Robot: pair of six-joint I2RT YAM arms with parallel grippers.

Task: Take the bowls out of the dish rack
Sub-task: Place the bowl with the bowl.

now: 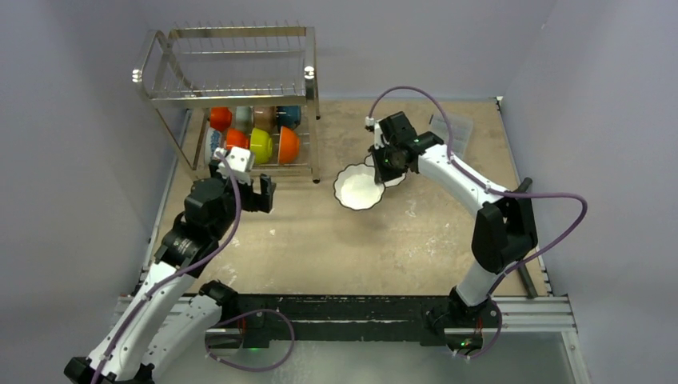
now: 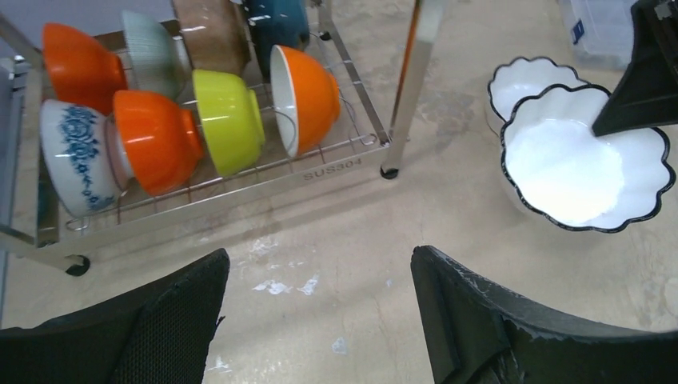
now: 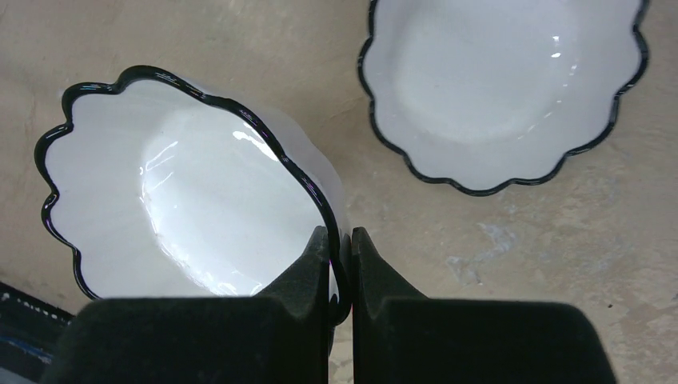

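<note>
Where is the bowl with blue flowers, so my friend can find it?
Look at the shiny steel dish rack at the far left of the table, then at its bottom shelf. In the nearer row there, take the leftmost: the only white bowl with blue flowers, standing on edge beside a plain orange bowl.

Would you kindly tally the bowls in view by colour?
Orange: 3
White scalloped: 2
Yellow-green: 1
Teal: 1
Tan: 1
Grey ribbed: 1
Blue-patterned: 1
Total: 10
</note>
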